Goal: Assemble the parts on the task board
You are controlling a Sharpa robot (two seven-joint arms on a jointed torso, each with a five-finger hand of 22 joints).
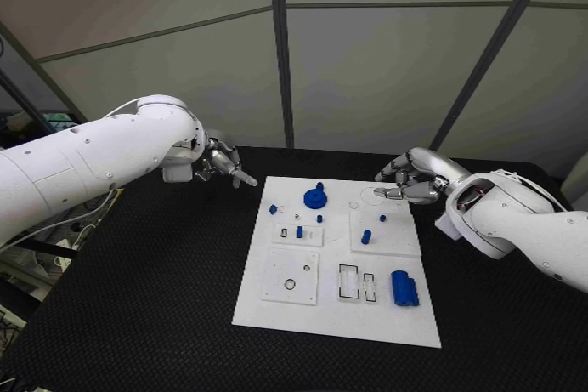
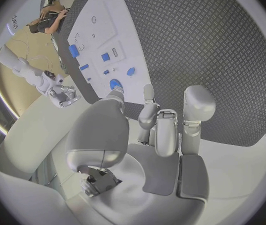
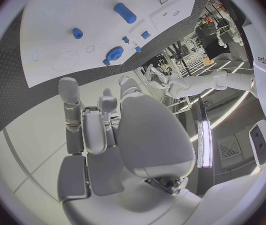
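Observation:
The white task board (image 1: 321, 311) lies in the middle of the black table. On it are a round blue gear-like part (image 1: 316, 197) near the far edge, a large blue cylinder (image 1: 404, 287) near the front right, and several small blue pieces, one of them (image 1: 366, 236) right of centre. My left hand (image 1: 224, 164) hovers off the board's far left corner, fingers apart and holding nothing. My right hand (image 1: 404, 184) hangs over the far right corner, also holding nothing. The left wrist view has the left hand (image 2: 161, 130), gear (image 2: 115, 84) and cylinder (image 2: 73, 50). The right wrist view has the right hand (image 3: 105, 130), gear (image 3: 114, 53) and small blue pieces.
The board carries raised white tiles with dark-outlined rectangular slots (image 1: 349, 277) and a small ring (image 1: 289, 283). Black textured table (image 1: 147, 290) stretches on both sides of the board. Grey wall panels stand behind the table.

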